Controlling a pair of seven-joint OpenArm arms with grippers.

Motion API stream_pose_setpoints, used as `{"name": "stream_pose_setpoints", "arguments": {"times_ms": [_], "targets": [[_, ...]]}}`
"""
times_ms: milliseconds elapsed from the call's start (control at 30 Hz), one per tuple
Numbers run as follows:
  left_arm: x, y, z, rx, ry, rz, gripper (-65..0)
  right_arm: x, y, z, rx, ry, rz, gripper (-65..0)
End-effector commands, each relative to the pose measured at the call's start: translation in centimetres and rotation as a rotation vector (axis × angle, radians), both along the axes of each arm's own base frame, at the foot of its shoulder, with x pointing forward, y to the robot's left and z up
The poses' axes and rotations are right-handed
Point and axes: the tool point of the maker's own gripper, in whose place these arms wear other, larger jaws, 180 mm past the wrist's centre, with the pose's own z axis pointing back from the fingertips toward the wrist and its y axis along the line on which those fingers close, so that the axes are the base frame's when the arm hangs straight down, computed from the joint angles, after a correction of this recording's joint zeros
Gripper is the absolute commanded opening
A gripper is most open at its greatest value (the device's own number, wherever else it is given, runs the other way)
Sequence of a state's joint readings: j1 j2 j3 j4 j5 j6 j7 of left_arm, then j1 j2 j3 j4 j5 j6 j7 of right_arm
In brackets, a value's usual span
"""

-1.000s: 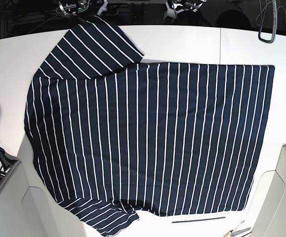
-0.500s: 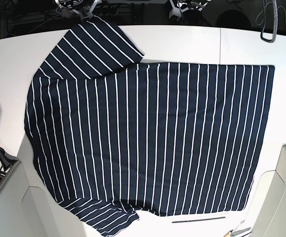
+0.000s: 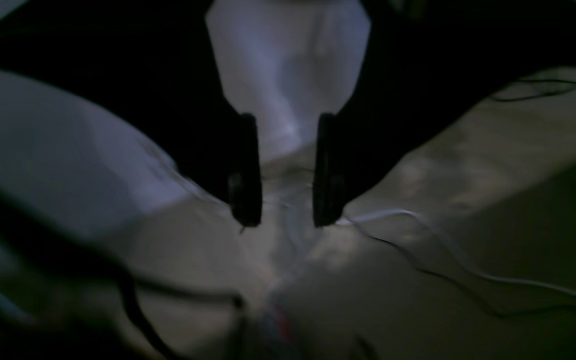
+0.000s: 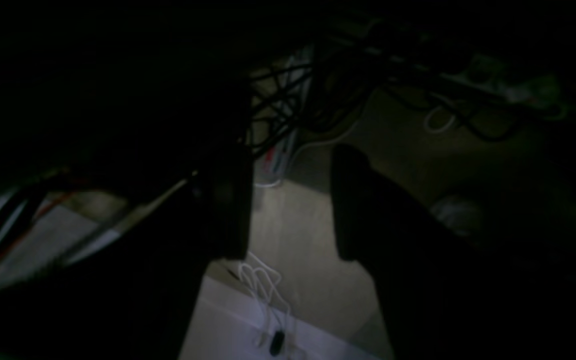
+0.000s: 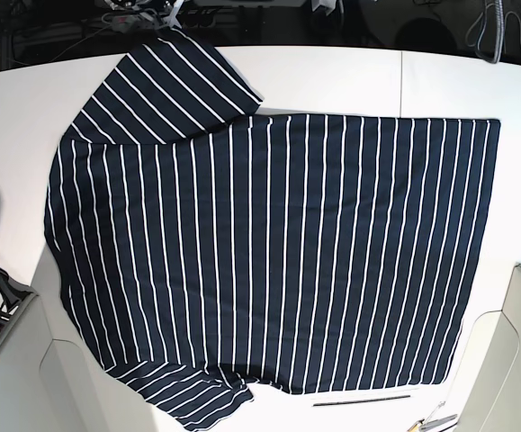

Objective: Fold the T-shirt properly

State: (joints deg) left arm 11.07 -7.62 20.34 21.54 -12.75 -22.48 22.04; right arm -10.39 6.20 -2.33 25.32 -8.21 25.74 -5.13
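Step in hand, as judged: the very start of the fold; the large dark navy, white-striped, short-sleeved soft fabric T-shirt [image 5: 269, 261] lies spread and unfolded, no crease made yet, and no arm is over it in the base view

Left pincer [image 3: 285, 170]: in its wrist view the two dark fingers stand apart with a clear gap, nothing between them; it looks down on floor and loose cables, not on cloth

Right pincer [image 4: 288, 205]: very dark view, but the fingers show a gap with pale floor between; empty, holding nothing

Where the shirt is: it fills the centre of the base frame on the white desk [image 5: 440, 81]; the straight hem edge runs down the right of the frame; the shoulder end is at the left; one sleeve points to the upper left, its tip at the far desk edge; the other sleeve lies at the lower left, slightly rumpled near the bottom of the frame

How it looks: flat and smooth over the body, stripes evenly spaced and nearly straight, a mild curve toward the left edge; no label visible from here

Next move, as judged: both arms must come in over the desk and each take an edge or sleeve; an even two-point grip seems needed so the fabric lifts without bunching
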Motion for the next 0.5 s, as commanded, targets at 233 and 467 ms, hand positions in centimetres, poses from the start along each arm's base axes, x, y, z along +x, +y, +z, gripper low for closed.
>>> {"name": "stream_pose_setpoints", "arguments": {"times_ms": [233,467], "targets": [[-4.1,3.9,2.3,-0.006,0.001,0.181,-44.4,-3.9,-2.9,1.2,-0.003,0.017,0.037,-39.4],[-6.4,5.7,4.6,0.029,-0.039,0.297,-44.4,-6.5,-5.3,3.1,0.002,0.011,0.015,-39.3]]}}
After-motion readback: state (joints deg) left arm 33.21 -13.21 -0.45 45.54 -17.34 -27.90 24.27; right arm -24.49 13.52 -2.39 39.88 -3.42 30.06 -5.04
